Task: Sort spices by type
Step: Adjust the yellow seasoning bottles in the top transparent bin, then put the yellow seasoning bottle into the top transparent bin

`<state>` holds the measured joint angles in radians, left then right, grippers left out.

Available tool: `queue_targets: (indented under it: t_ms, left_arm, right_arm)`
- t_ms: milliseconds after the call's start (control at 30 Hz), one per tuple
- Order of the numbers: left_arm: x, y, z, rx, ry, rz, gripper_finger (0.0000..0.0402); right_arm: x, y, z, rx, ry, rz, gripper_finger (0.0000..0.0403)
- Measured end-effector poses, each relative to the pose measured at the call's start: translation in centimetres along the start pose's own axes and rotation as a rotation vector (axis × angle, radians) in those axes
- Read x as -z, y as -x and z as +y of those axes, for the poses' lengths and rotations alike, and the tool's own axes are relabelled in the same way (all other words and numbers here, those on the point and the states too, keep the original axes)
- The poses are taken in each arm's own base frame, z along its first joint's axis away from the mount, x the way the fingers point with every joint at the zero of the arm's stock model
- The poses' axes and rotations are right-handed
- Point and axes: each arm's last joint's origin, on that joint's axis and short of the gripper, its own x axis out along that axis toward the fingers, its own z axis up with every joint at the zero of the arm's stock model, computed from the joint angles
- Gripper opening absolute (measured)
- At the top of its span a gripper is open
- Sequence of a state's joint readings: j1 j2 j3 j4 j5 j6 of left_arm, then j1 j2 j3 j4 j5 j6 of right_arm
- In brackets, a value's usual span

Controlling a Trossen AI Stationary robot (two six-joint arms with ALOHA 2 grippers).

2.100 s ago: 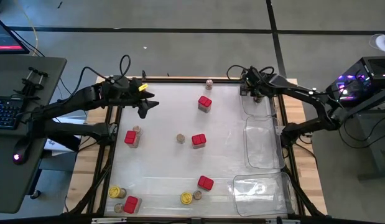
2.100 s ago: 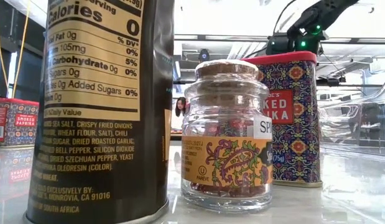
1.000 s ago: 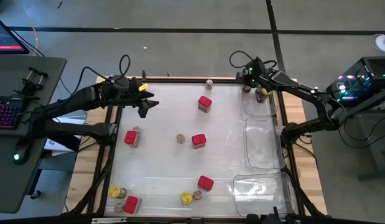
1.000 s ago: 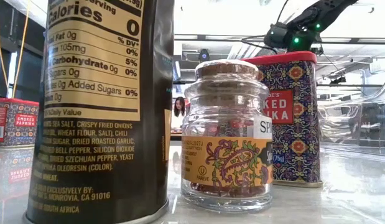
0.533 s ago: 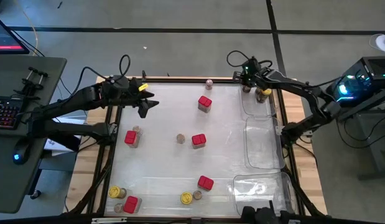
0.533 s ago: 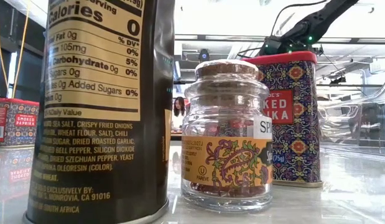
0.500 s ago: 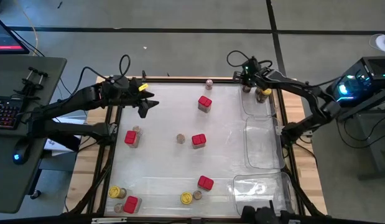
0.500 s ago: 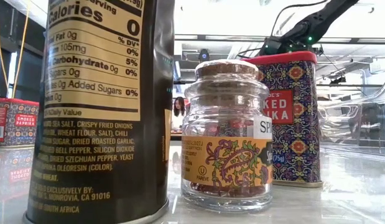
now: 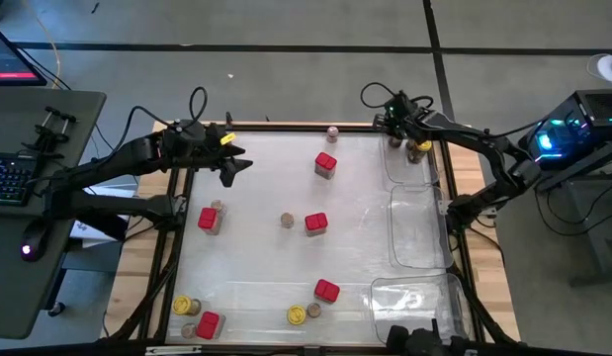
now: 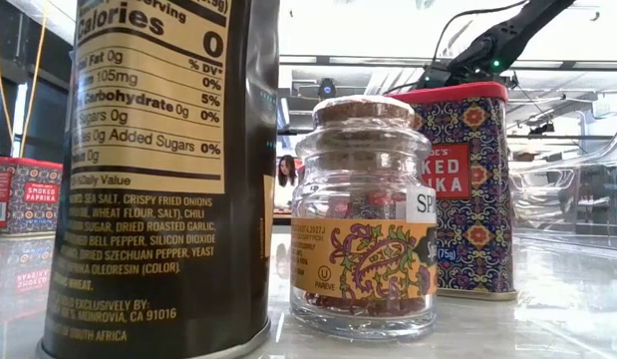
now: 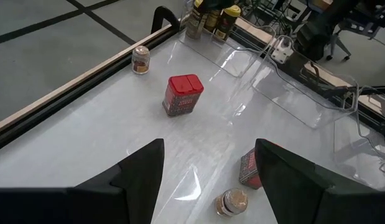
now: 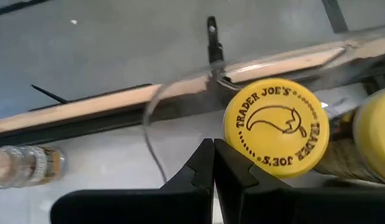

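Spices stand scattered on the white table: red tins (image 9: 325,163) (image 9: 315,223) (image 9: 208,220), yellow-lidded jars (image 9: 186,306) (image 9: 298,315) and small brown-topped jars (image 9: 286,220) (image 9: 332,133). Three more yellow-lidded jars (image 9: 416,148) stand in the far clear tray (image 9: 424,174). My right gripper (image 12: 212,155) is shut over that tray's far left corner, right beside one yellow lid (image 12: 276,127). At the far left, my left gripper (image 11: 209,165) hangs open above the table with nothing between its fingers; a red tin (image 11: 183,94) lies ahead of it. My right gripper's shut fingertips (image 12: 224,163) slant down from above, close against the rim of the yellow lid (image 12: 232,134) on the jar in the far tray. Whether they touch the lid I cannot tell.
Two more clear trays (image 9: 416,227) (image 9: 414,302) line the right edge. A raised frame (image 9: 286,127) borders the table. At the near edge a tall dark jar (image 10: 158,170), a small glass jar (image 10: 366,219) and a red tin (image 10: 467,189) stand close together.
My right gripper has moved toward the far tray's corner and the yellow-lidded jars, tipping a little further down and staying shut. None of the spices has moved.
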<state>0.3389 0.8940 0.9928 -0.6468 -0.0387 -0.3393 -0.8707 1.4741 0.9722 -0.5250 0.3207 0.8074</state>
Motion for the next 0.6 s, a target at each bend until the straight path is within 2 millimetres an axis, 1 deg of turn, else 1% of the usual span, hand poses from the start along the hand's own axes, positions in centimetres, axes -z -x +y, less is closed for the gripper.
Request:
queue_targets:
  t_ms: [200, 367, 467, 600]
  left_arm:
    - [0.0, 0.0, 0.0, 0.0, 0.001, 0.0, 0.0239]
    - [0.0, 0.0, 0.0, 0.0, -0.003, 0.0, 0.0239]
    - [0.1, 0.0, 0.0, -0.002, -0.026, 0.005, 0.0239]
    - [0.1, 0.0, 0.0, -0.003, -0.054, 0.012, 0.0239]
  right_arm:
    - [0.1, 0.3, -0.3, 0.033, 0.01, 0.003, 0.0]
    - [-0.4, 1.4, -0.3, 0.001, 0.014, -0.027, 0.0]
    - [-1.2, 2.8, -0.1, -0.038, 0.029, -0.066, 0.0]
    - [-2.9, 5.4, 0.4, -0.115, 0.044, -0.142, 0.0]
